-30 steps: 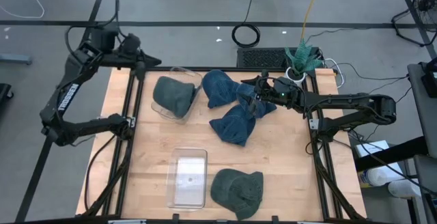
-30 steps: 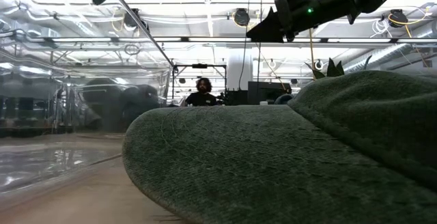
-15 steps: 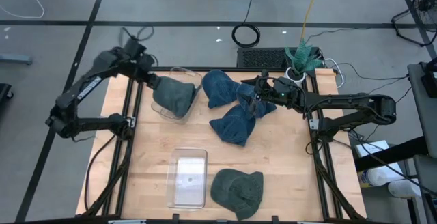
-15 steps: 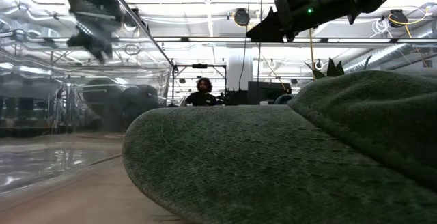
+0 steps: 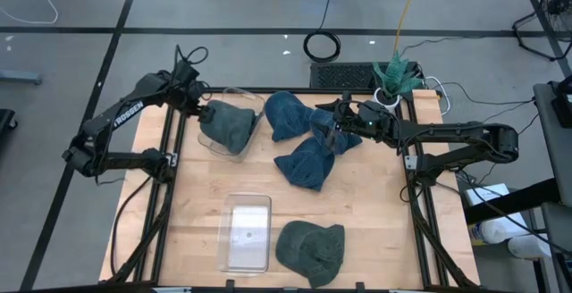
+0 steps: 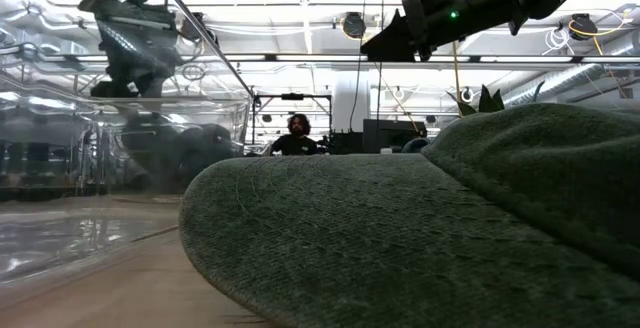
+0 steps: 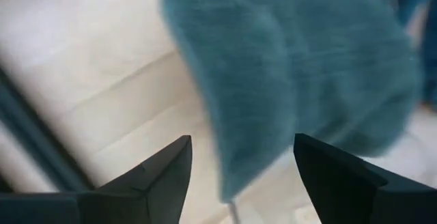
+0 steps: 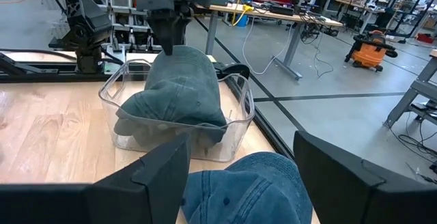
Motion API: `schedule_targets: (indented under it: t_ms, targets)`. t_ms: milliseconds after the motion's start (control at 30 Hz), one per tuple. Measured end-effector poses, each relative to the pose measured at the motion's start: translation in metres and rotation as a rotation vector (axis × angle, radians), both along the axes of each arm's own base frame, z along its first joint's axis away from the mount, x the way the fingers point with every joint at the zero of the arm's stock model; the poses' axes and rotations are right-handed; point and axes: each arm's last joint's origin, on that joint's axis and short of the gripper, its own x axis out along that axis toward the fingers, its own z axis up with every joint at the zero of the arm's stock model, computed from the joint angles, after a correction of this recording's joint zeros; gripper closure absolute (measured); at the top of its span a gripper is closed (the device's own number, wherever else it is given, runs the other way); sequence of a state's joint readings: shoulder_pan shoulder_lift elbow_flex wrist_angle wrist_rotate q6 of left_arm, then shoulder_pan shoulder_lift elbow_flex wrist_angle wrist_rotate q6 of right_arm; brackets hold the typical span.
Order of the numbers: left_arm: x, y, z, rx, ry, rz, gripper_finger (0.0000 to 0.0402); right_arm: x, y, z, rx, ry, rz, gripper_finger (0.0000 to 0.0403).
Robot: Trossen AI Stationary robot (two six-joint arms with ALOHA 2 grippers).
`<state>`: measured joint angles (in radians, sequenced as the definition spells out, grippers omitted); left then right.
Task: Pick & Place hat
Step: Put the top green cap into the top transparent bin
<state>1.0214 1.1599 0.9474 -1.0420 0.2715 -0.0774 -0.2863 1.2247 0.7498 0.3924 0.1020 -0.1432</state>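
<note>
The table [image 5: 192, 213] is pale wood grain with a black frame. The far-left hat [image 5: 228, 123] is grey-green, sitting in a clear bin [image 8: 130, 132]; the near hat [image 5: 311, 250] is the same green. Two centre hats [image 5: 304, 141] are denim blue. Both arms are black.

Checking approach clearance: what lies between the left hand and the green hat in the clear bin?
Nothing: in the high view the open left hand sits right at the green hat in the clear bin.

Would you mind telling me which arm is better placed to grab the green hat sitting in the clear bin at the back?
Left. The left gripper hangs open right at that green hat, while the right gripper sits over the blue hats.
</note>
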Motion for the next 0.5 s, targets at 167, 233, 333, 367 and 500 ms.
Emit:
schedule_targets:
  t_ms: [167,233,333,367,500]
  targets:
    - [0.0032,-0.0024,0.0012,-0.041,-0.097,-0.080,0.0180,0.0000,0.0000,0.0000,0.000,0.000,0.000,0.0156]
    - [0.0042,-0.0031,0.0012,-0.040,-0.094,-0.086,0.0203,0.0000,0.0000,0.0000,0.000,0.000,0.000,0.0156]
    - [0.0048,-0.0036,0.0010,-0.033,-0.080,-0.089,0.0238,0.0001,0.0000,-0.0001,0.000,0.000,0.000,0.0156]
    - [0.0050,-0.0037,0.0009,-0.030,-0.076,-0.091,0.0250,0.0000,0.0000,0.0000,0.000,0.000,0.000,0.0156]
    - [0.0055,-0.0040,0.0008,-0.018,-0.064,-0.102,0.0298,0.0000,0.0000,-0.0001,0.001,0.000,0.000,0.0156]
